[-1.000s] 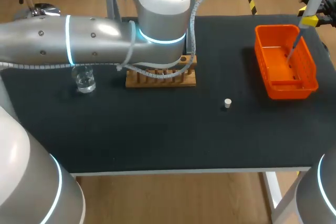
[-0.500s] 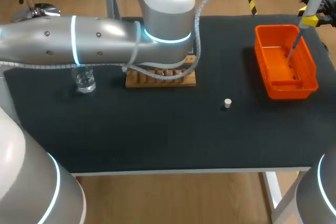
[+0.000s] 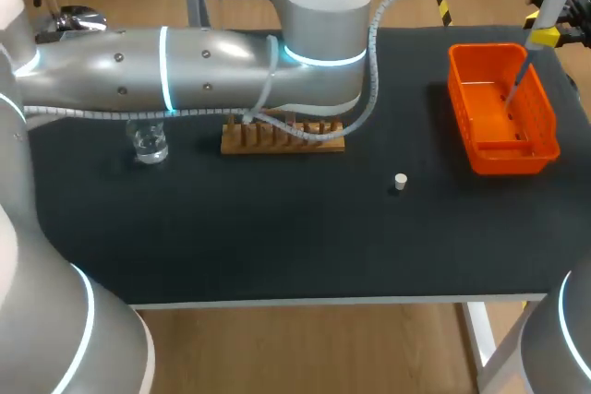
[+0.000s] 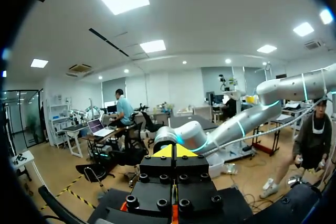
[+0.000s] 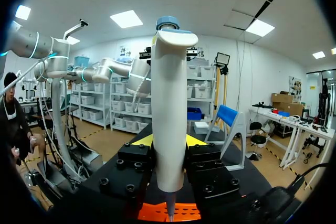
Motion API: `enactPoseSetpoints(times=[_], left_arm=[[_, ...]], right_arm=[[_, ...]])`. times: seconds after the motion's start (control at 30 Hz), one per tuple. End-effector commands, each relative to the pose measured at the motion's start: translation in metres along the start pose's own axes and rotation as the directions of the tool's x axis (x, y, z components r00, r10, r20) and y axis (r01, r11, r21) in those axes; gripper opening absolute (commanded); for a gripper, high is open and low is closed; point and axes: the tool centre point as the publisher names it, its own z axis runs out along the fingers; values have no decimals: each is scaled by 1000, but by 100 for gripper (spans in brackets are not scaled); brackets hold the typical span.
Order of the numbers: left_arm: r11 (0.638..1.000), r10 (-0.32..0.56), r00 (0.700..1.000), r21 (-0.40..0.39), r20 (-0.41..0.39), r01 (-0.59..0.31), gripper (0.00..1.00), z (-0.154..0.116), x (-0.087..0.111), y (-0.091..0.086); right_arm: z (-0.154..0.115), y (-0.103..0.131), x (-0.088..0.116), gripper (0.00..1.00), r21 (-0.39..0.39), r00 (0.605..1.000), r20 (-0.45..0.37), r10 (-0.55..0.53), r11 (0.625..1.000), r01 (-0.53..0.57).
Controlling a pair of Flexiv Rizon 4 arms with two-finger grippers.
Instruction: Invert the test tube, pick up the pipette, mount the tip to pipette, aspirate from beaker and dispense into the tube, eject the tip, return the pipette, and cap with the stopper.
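My right gripper (image 5: pixel 168 141) is shut on the white pipette (image 5: pixel 168 103) with a blue cap, held upright. In the head view this gripper (image 3: pixel 545 36) is at the far right corner, and the pipette's (image 3: pixel 551 2) thin tip hangs over the orange bin (image 3: pixel 545 149). My left arm (image 3: pixel 185 71) stretches across the back of the table. Its gripper (image 4: pixel 176 150) is shut with nothing visible between the tips and looks out into the room. The wooden rack (image 3: pixel 282 140) lies partly under that arm. The glass beaker (image 3: pixel 148 143) stands to the rack's left. A small white stopper (image 3: pixel 400 182) lies mid-table. I see no test tube.
The black table top (image 3: pixel 277 237) has open room in front of the rack and the stopper. The left arm's cable loops down over the rack. The orange bin stands along the right edge.
My left arm has swung to the right and farther back across the table, its wrist now past the rack's right end. The right arm and the pipette have not moved.
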Motion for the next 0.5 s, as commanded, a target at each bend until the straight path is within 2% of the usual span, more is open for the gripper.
enactPoseSetpoints(times=[0.03, 0.5], left_arm=[[1000, 4, 1000, 29, 2, -4, 0, 17, -5, 3], [999, -7, 1000, 35, -4, 7, 0, 33, -6, 15]], right_arm=[[0, 1, 1, 0, 4, 1000, 2, -1, 1000, 1], [0, 1, 1, 0, 4, 1000, 2, -1, 1000, 1]])
